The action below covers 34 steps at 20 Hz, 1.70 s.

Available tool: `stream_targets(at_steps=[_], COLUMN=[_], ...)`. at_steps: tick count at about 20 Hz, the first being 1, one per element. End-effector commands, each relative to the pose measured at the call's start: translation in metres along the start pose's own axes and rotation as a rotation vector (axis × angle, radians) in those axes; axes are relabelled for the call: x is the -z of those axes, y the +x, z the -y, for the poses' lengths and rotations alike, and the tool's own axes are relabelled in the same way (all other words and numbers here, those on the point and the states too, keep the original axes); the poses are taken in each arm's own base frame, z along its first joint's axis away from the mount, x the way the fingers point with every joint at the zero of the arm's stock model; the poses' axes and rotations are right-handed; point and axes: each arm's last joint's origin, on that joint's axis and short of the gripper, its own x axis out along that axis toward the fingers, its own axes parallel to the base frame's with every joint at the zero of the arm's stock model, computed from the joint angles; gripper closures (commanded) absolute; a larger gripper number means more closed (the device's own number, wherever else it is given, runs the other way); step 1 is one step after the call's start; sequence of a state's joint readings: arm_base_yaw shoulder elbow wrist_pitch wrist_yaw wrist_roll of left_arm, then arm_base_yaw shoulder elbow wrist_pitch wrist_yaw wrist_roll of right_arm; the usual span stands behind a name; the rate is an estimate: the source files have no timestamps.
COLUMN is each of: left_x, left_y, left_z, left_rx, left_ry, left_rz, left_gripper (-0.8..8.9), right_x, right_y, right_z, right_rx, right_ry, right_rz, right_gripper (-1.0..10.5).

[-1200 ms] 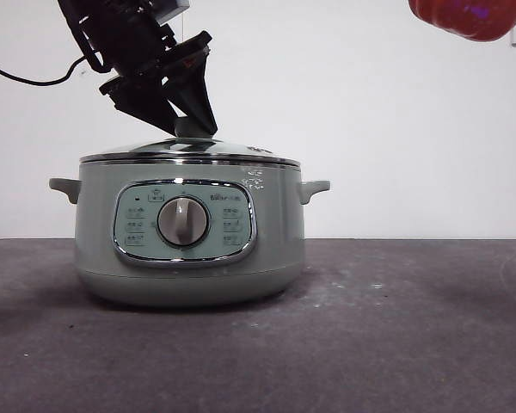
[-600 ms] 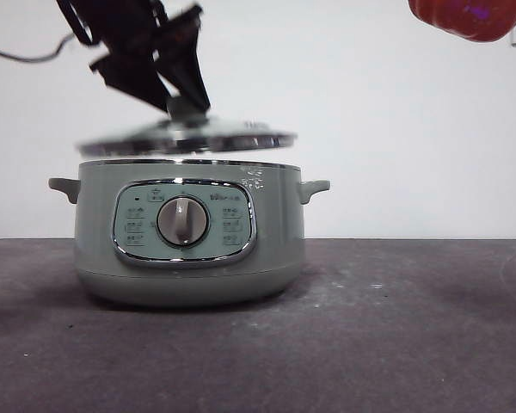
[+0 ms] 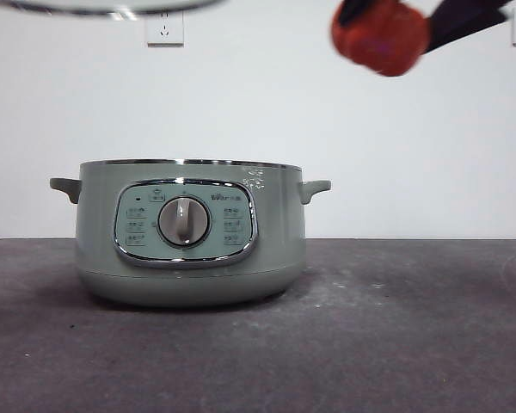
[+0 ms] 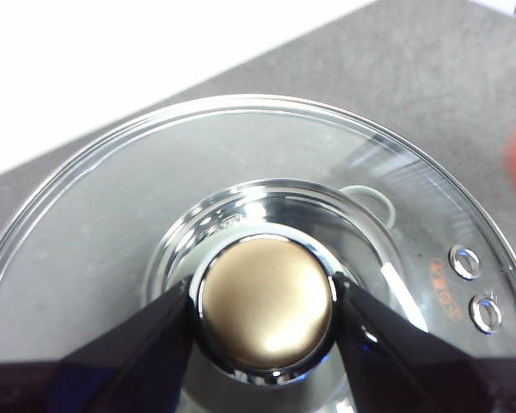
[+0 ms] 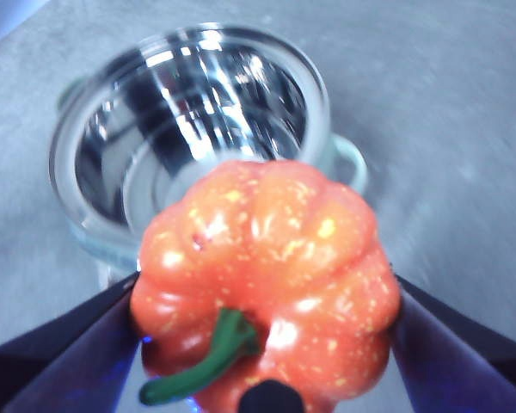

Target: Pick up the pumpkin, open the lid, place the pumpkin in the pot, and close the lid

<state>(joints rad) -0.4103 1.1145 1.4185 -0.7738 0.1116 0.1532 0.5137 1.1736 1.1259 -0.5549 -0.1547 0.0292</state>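
While clamped in right end effector [image 5: 262,344], pumpkin [image 5: 262,275] looks light, glossy, slippery; left end effector [image 4: 265,314] pinching lid [image 4: 95,224] knob [image 4: 267,301].

- One pot [image 3: 189,241], with two side handles, one dial [image 3: 183,221] and one control panel.
- One lid [image 4: 241,215], with one knob [image 4: 267,301] and two small vent holes.
- One pumpkin [image 5: 267,275], with one green stem.
- Two wall sockets [image 3: 164,28], one partly cut off at the frame's edge.
- One worktop [image 3: 396,344].
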Motion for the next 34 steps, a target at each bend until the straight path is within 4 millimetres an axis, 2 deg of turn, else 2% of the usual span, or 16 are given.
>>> stream_targets(at_steps=[1, 6, 9, 11, 14, 18, 23, 28, 29, 31, 32, 34], left_x=[0.001, 0.02, 0.029, 0.034, 0.037, 0.038, 0.038, 0.039, 0.039, 0.04, 0.04, 0.039], left_y=[-0.038, -0.093, -0.113, -0.12, -0.122, -0.122, -0.122, -0.122, -0.122, -0.122, -0.122, -0.122], left_z=[0.003, 0.01, 0.014, 0.015, 0.016, 0.016, 0.017, 0.017, 0.017, 0.017, 0.017, 0.017], left_rx=[-0.078, -0.124, -0.131, -0.131, -0.128, -0.12, -0.117, -0.115, -0.114, -0.113, -0.112, -0.113], left_ry=[0.002, -0.043, -0.053, -0.068, -0.069, -0.07, -0.07, -0.07, -0.07, -0.07, -0.068, -0.068], left_rz=[0.055, 0.076, 0.092, 0.086, 0.072, 0.06, 0.055, 0.045, 0.043, 0.04, 0.041, 0.044], left_gripper=[8.22, 8.22, 8.22, 8.22, 8.22, 8.22, 8.22, 8.22, 8.22, 8.22, 8.22, 8.22], right_x=[-0.022, -0.064, -0.077, -0.076, -0.059, -0.036, -0.018, -0.008, -0.008, -0.009, -0.01, -0.017], right_y=[0.022, 0.091, 0.137, 0.167, 0.206, 0.242, 0.263, 0.266, 0.266, 0.265, 0.264, 0.257], right_z=[-0.006, -0.019, -0.028, -0.033, -0.04, -0.047, -0.047, -0.049, -0.052, -0.053, -0.053, -0.054], right_rx=[-0.028, -0.074, -0.096, -0.111, -0.127, -0.098, -0.078, -0.089, -0.093, -0.091, -0.089, -0.074], right_ry=[-0.052, -0.144, -0.191, -0.218, -0.261, -0.31, -0.318, -0.319, -0.322, -0.311, -0.3, -0.3], right_rz=[0.003, -0.039, -0.064, -0.096, -0.139, -0.201, -0.26, -0.326, -0.326, -0.323, -0.32, -0.295], right_gripper=[9.6, 9.6, 9.6, 9.6, 9.6, 9.6, 9.6, 9.5, 8.6, 3.9, 3.1, 3.1])
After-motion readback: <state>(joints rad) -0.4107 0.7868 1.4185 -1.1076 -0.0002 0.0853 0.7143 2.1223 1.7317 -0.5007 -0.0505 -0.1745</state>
